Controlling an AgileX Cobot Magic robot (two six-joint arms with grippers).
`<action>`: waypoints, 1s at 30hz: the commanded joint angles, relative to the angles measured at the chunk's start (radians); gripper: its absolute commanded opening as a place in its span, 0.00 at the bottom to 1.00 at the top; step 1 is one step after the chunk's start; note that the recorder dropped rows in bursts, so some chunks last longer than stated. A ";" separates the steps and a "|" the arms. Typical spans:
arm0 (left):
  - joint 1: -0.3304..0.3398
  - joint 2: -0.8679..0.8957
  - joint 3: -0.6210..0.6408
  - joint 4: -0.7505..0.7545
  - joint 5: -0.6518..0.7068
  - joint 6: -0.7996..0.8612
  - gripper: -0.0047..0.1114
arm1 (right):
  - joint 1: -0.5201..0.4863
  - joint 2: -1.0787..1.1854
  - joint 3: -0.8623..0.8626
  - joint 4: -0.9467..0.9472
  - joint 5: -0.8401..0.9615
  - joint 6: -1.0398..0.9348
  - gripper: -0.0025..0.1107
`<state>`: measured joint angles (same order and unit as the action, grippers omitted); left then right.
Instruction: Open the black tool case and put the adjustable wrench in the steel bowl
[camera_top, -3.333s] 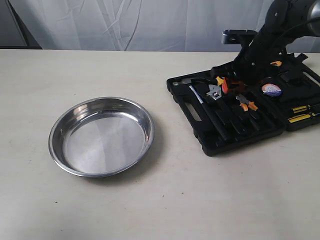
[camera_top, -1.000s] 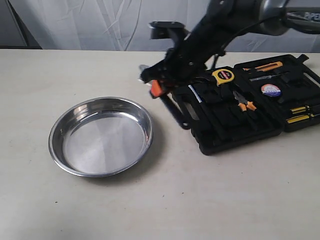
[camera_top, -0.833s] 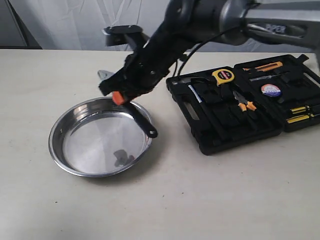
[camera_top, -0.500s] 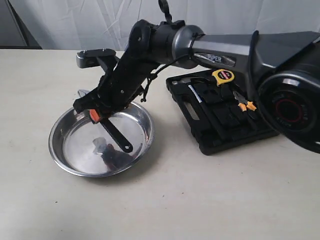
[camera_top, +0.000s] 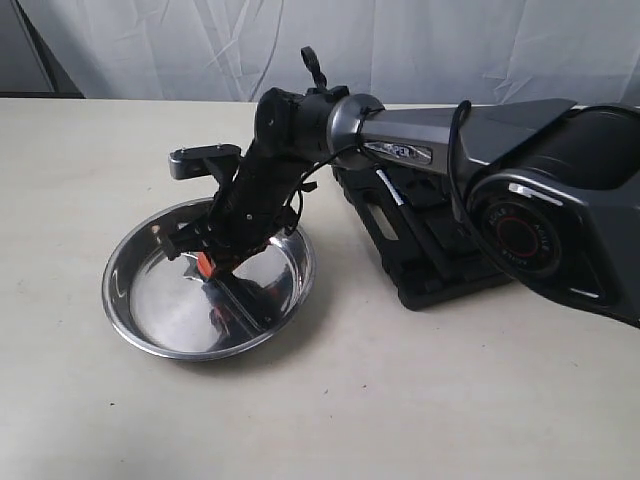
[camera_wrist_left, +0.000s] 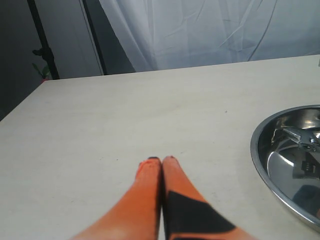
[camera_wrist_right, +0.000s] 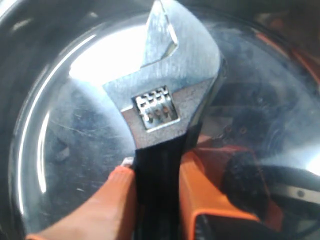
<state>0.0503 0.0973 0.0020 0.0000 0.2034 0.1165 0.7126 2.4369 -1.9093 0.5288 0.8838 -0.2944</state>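
The steel bowl (camera_top: 160, 305) sits on the table at the left. My right gripper (camera_top: 205, 262) reaches across into it, shut on the adjustable wrench. In the right wrist view the wrench (camera_wrist_right: 170, 95) has its silver head low over the bowl's shiny floor (camera_wrist_right: 65, 125), and my right gripper (camera_wrist_right: 157, 172) clamps the black handle between orange fingers (camera_wrist_right: 115, 195). The black tool case (camera_top: 420, 270) lies open at the right, mostly hidden behind the arm. My left gripper (camera_wrist_left: 161, 161) is shut on nothing above bare table, left of the bowl (camera_wrist_left: 260, 150).
The right arm stretches from the right edge across the case to the bowl, covering the case's tools. A white curtain hangs behind the table. Bare tabletop lies in front of the bowl and the case.
My right gripper lifted the wrench out of the case, carried it left over the table and lowered it into the bowl.
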 joint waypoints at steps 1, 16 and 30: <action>-0.003 -0.004 -0.002 0.000 -0.009 -0.005 0.04 | -0.003 0.001 -0.006 -0.024 -0.003 -0.001 0.02; -0.003 -0.004 -0.002 0.000 -0.009 -0.005 0.04 | -0.003 -0.108 -0.051 -0.128 0.042 0.022 0.10; -0.003 -0.004 -0.002 0.000 -0.009 -0.005 0.04 | -0.003 -0.826 0.590 -0.469 -0.174 0.175 0.02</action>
<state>0.0503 0.0973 0.0020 0.0000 0.2034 0.1165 0.7126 1.7257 -1.4118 0.0630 0.7421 -0.1226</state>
